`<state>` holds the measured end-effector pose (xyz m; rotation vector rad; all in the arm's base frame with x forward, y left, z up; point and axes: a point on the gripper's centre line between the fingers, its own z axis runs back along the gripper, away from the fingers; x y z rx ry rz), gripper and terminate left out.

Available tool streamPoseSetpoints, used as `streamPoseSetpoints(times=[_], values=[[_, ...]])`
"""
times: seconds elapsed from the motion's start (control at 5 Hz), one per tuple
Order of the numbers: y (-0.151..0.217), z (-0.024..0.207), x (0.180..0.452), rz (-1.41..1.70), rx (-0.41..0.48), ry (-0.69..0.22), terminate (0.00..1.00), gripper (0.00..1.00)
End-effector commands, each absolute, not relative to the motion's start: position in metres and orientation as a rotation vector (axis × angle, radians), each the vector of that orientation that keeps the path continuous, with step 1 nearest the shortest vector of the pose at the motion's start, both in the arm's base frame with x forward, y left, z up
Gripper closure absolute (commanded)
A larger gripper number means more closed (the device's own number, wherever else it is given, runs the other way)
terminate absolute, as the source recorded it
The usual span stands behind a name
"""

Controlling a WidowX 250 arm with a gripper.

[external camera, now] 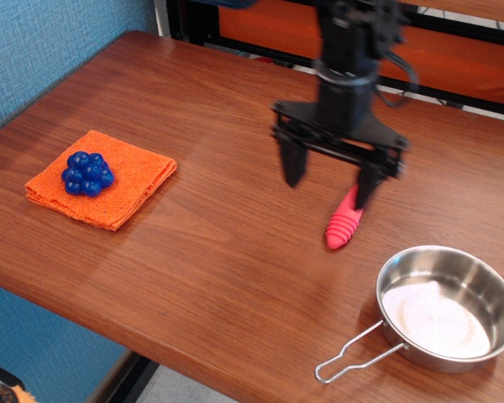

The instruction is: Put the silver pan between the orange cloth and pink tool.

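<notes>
**Approach phase: spread fingers above the counter, tool not yet grasped**

The two dark fingers point(292, 164) hang spread apart, holding nothing; the gripper point(329, 180) hovers above the counter point(218, 243), with its right-hand finger in the picture overlapping the upper end of the pink tool point(343, 225). The tool's tines are hidden behind that finger, and only the ribbed handle shows. Whether the finger touches the tool or merely passes in front of it cannot be told from this single view.

The silver pan point(447, 306) sits at the near right of the counter, apart from the gripper, its looped wire handle point(353, 357) pointing toward the front edge (a pale patch inside the bowl may be a reflection or contents; unclear). The orange cloth point(122, 180) lies well to the left, carrying a blue ball cluster point(87, 173).

Judged step: reaching for the pink tool, with the pan still outside the target gap. The next move calls for descent onto the pink tool and a grasp of its handle. The pan's right rim lies close to the picture's edge, and the arm's upper part is cut off at the top.
</notes>
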<state>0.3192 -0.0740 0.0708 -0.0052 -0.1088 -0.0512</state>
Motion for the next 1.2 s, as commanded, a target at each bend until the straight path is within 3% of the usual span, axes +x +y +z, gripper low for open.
streamPoseSetpoints(times=[0.0, 0.4, 0.8, 1.0], values=[[-0.117, 0.074, 0.296, -0.205, -0.017, -0.154, 0.0, 0.0], [-0.124, 0.051, 0.286, -0.222, 0.009, -0.12, 0.0, 0.0], [-0.123, 0.025, 0.29, -0.242, -0.063, -0.129, 0.0, 0.0], [-0.128, 0.018, 0.291, -0.26, -0.037, -0.128, 0.0, 0.0]])
